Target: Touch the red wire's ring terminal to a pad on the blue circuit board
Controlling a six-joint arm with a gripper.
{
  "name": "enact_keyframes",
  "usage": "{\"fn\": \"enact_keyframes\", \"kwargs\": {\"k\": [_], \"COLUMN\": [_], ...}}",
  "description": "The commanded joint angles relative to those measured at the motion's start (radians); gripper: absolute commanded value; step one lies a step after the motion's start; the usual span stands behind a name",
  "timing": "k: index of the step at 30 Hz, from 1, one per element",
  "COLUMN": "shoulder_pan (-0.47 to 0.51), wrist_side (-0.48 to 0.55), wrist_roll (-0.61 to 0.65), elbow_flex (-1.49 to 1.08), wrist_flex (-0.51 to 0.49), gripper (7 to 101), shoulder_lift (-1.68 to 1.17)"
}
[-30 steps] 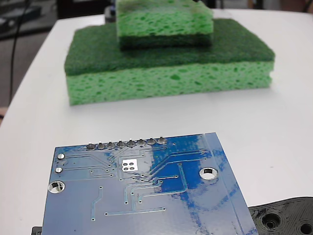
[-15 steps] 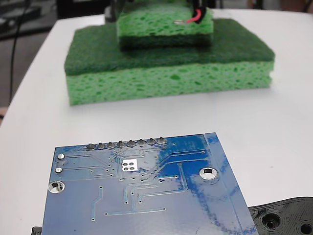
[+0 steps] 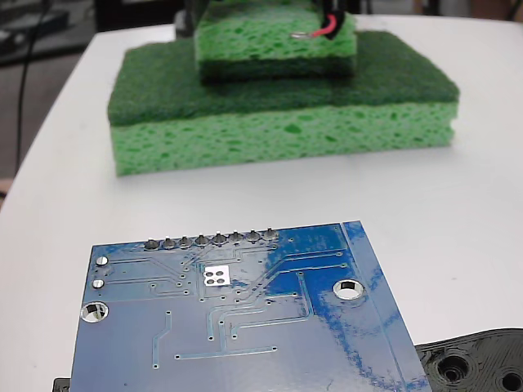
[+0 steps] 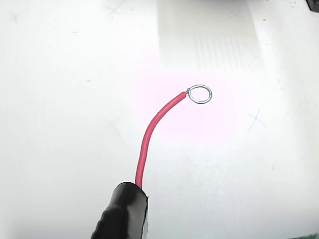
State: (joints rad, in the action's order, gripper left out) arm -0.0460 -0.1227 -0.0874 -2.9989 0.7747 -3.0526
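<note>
We see the blue circuit board at the table's near edge, its pad bare just below the pin row; the red wire enters at the top, in front of the stacked green sponges, well apart from the board; its ring terminal hangs over white tabletop; we cannot tell the pincer's state, as its fingers stay out of sight.

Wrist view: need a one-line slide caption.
Red wire curving out of a black sleeve, its ring terminal hanging over bare white table, no board in sight.
</note>
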Motion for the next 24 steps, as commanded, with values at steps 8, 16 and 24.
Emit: {"fn": "enact_keyframes", "kwargs": {"k": [8,16,24], "shoulder_pan": [-0.006,-0.003,-0.003], "wrist_side": [0.020,0.020,0.017], "wrist_roll": [0.014,0.011,0.008], "elbow_flex": [0.005,0.005,0.005], "wrist_flex": [-0.003,-0.003,-0.003], "gripper": [100.3,100.3,100.3], "shoulder_lift": [-0.002,-0.002,-0.002]}}
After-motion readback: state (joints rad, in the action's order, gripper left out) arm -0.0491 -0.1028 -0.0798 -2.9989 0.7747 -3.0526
